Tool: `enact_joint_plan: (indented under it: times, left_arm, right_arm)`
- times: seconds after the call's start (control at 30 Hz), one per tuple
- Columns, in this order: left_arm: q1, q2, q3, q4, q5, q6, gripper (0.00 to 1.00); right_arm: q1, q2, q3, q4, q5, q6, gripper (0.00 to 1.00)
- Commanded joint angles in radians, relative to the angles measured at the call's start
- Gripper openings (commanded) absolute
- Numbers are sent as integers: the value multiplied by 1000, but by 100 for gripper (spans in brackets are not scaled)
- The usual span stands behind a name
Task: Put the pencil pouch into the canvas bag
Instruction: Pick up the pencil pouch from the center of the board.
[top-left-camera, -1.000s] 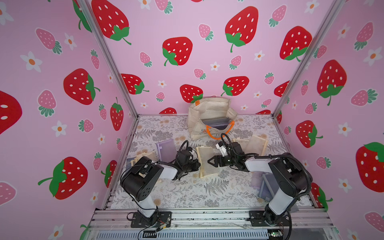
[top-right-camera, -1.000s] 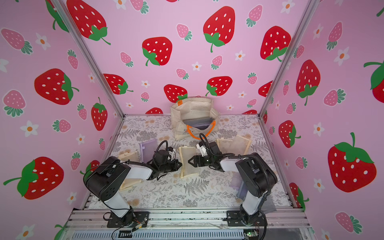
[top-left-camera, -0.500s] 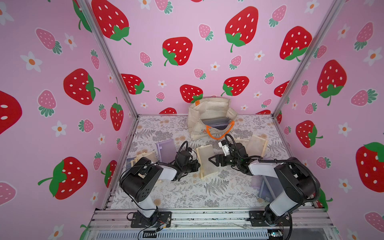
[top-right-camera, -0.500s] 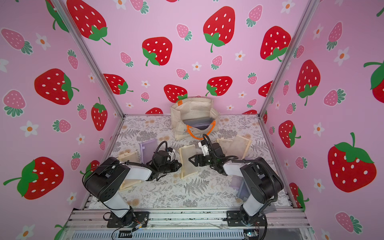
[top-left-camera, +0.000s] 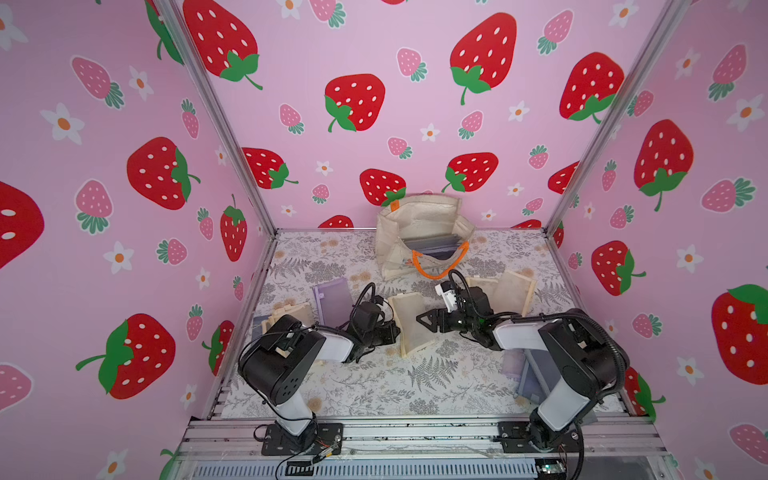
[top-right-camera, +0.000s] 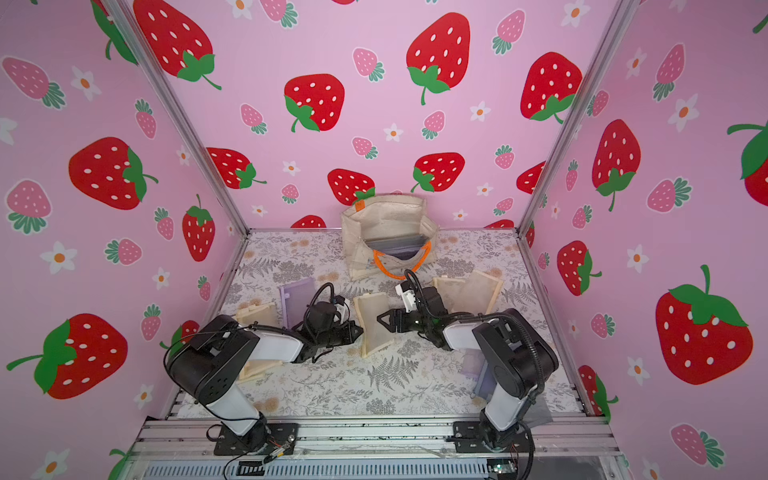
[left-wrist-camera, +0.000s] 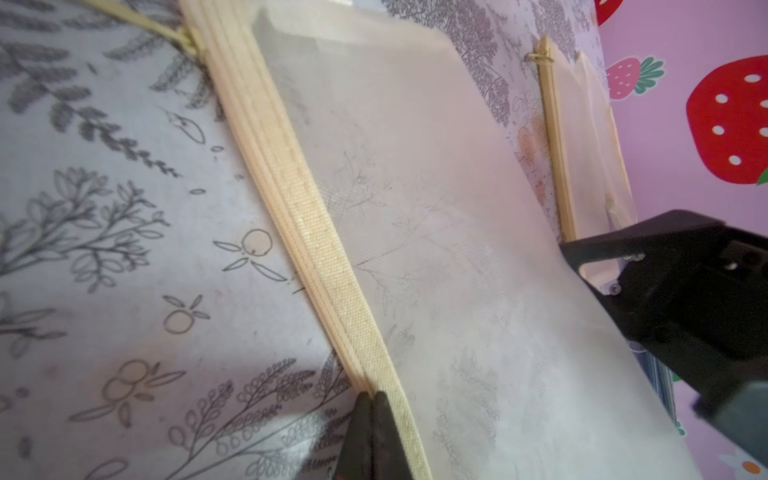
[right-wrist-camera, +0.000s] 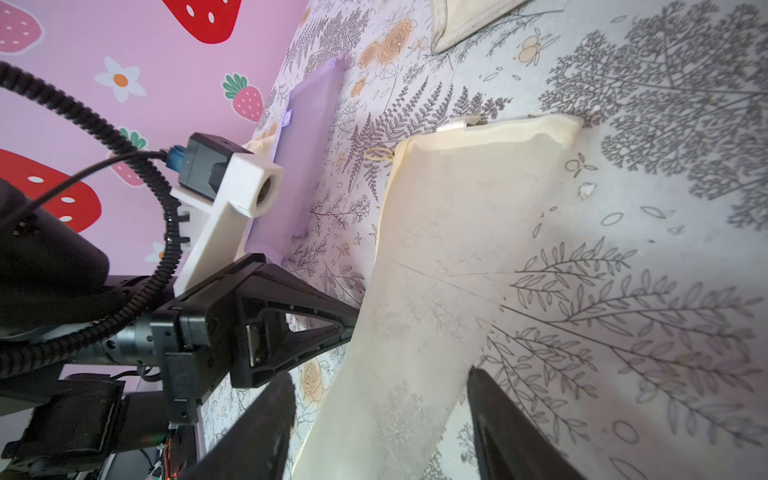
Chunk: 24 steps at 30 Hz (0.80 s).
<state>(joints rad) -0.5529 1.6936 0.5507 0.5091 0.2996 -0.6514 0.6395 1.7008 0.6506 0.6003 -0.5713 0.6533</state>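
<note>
L pincer (left-wrist-camera: 371, 401) clenched on pouch (top-left-camera: 412, 332) zip edge. R pincer (right-wrist-camera: 380, 386) released, jaws astride opp. edge. Pouch lies mid-desk (top-left-camera: 374, 382) betw. both pincers, in front of bag (top-left-camera: 419, 224), not inside.

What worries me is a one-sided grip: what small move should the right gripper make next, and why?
Probably close the right gripper: its jaws stand open astride the pencil pouch, while the left gripper is shut on its zipper edge. Closing secures both sides before lifting.
</note>
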Motion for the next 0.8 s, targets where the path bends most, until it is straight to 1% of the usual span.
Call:
enact_joint_plan:
  times: [0.0, 0.07, 0.1, 0.17, 0.23, 0.27, 0.33, 0.37, 0.47, 0.67, 0.77]
  left_arm:
    - [-5, 14, -35, -110, -14, 5, 0]
    - [-5, 13, -34, -110, -13, 4, 0]
    - [-5, 11, -34, -109, -13, 4, 0]
    - [-5, 4, -34, -110, -13, 3, 0]
    - [-5, -3, -33, -112, -13, 3, 0]
    - [-5, -3, -34, -117, -12, 5, 0]
    - [-5, -5, -32, -121, -16, 8, 0]
    - [-5, -3, -32, -119, -17, 8, 0]
    - [-5, 4, -30, -113, -13, 7, 0]
    - [-5, -3, -32, -106, -6, 6, 0]
    - [-6, -10, -34, -106, 0, 9, 0]
  right_arm:
    - [6, 4, 12, 43, -22, 14, 60]
    - [6, 3, 14, 38, -24, 14, 52]
    - [6, 3, 14, 35, -24, 13, 47]
    - [6, 0, 16, 29, -24, 11, 42]
    - [6, -5, 21, 6, -24, 5, 41]
    - [6, -10, 24, -11, -21, -1, 42]
    - [6, -21, 23, -29, -18, -8, 49]
    - [6, -23, 22, -32, -14, -9, 50]
    - [6, -17, 28, -46, -15, -14, 50]
    - [5, 23, 66, -93, -3, -29, 40]
    - [6, 40, 109, -161, 10, -64, 32]
